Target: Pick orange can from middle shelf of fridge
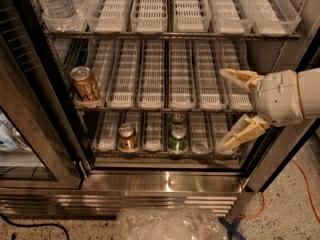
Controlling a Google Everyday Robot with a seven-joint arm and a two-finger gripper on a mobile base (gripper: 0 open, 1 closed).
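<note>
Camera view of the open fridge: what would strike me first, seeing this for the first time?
The bulky white robot gripper at the right, its two cream fingers spread open in front of the wire middle shelf with ribbed white trays. Then the coppery orange drink can standing alone at that shelf's far left, well apart from the gripper.

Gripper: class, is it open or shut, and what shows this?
Open. The gripper, at the right end of the middle shelf, has its fingers spread wide apart, gripping nothing.
</note>
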